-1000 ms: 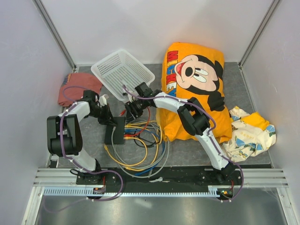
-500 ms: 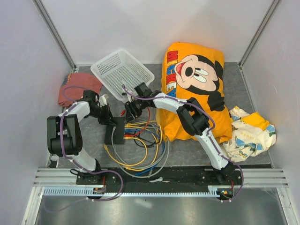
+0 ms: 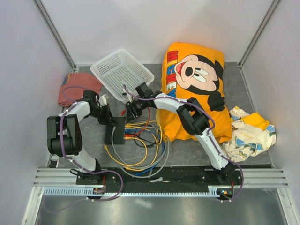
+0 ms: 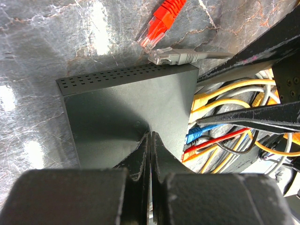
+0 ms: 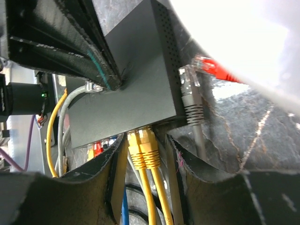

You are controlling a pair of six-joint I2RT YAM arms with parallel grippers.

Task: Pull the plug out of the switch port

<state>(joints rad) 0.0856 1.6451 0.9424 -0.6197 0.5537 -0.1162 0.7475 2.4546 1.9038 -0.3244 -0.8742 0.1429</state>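
Switch (image 3: 115, 130): flat between both grippers, ports toward right one
Left gripper (image 4: 149, 140): clenched empty, tips pressing switch top
Right gripper (image 5: 145, 152): jaws apart, straddling yellow plugs (image 5: 143, 143)
Progress: plugs seated, pull not yet done

- Flat matte-black switch box (image 4: 122, 108): its near end is hidden behind the left gripper (image 4: 149, 137), and its socket face is turned out of sight in the left wrist view.
- White mesh basket (image 5: 243, 42): overexposed in the right wrist view, so the mesh is unreadable.
- Two yellow plugs (image 5: 144, 149): their cables are cut off by the bottom edge.
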